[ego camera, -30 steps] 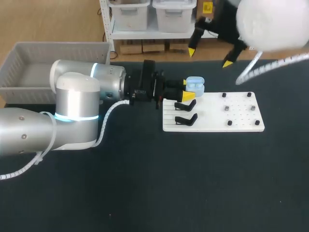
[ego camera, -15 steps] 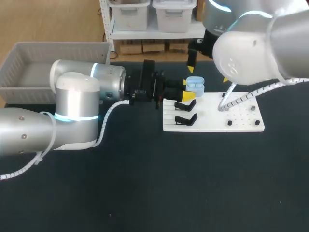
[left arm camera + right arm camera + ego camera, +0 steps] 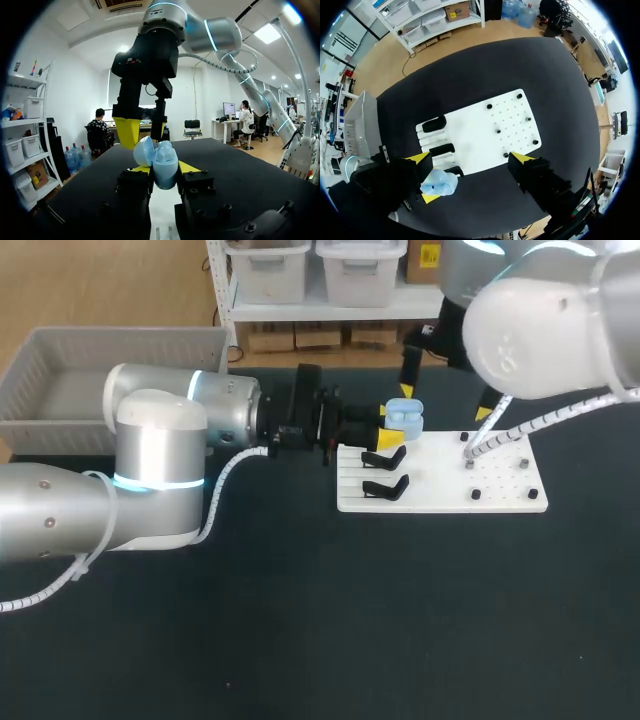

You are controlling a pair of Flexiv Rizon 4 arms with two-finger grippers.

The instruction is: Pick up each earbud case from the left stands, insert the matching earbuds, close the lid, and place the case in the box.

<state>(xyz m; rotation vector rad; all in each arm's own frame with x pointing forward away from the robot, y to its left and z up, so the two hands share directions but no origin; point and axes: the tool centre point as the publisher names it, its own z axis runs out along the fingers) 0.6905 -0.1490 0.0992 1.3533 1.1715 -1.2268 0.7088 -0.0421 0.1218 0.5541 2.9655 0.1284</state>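
Left gripper (image 3: 387, 426) fingers clamped on the blue earbud case (image 3: 404, 416), lid open, at the white board's (image 3: 500, 480) far left corner. Right gripper (image 3: 447, 400) fingers spread wide above the board. Hold your left level; bring the right down plumb over the open case

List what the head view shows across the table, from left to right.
grey box → left gripper → light blue earbud case held in it → black pegs on the white board's right part
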